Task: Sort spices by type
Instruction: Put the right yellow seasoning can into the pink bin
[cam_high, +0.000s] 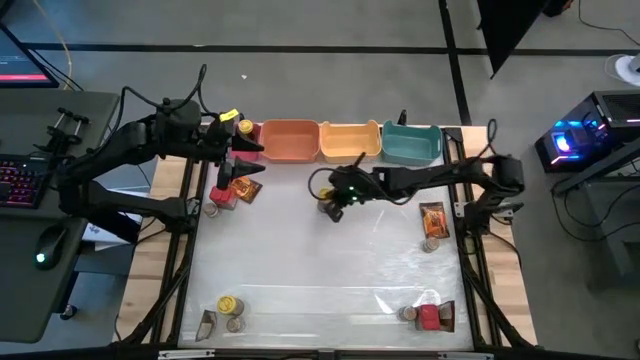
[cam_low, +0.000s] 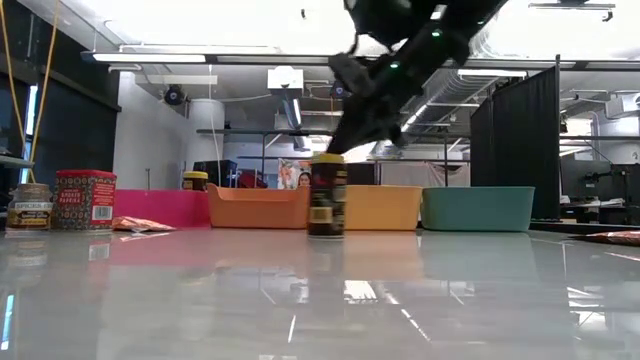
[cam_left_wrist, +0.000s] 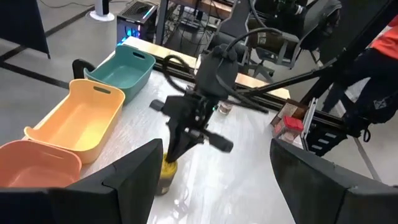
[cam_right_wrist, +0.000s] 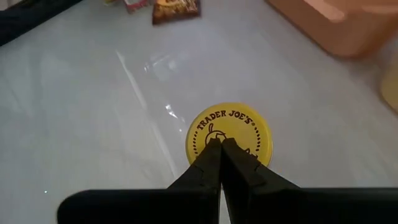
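Yellow is the lid you want to watch: the jar stands upright on the white table, near the middle and just in front of the orange bin and yellow bin. Your right gripper hangs directly over it. In the right wrist view the two fingers are pressed together, tips meeting above the lid, with nothing pinched between them. Whether the tips touch the lid you cannot tell; the low view shows the gripper just above the jar top.

Your left gripper sits at the far left of the table, beside the pink bin. Its fingers are spread wide apart and hold nothing.

The other spices lie in clusters. Near the left gripper you have a red box, a foil packet and a small jar. Another yellow-lidded jar stands in the pink bin. On the right side a packet lies with a jar just beside it. At the near left corner are a yellow-lidded jar, a grey-lidded jar and a packet. At the near right corner sit a red box and a jar. The teal bin ends the row.
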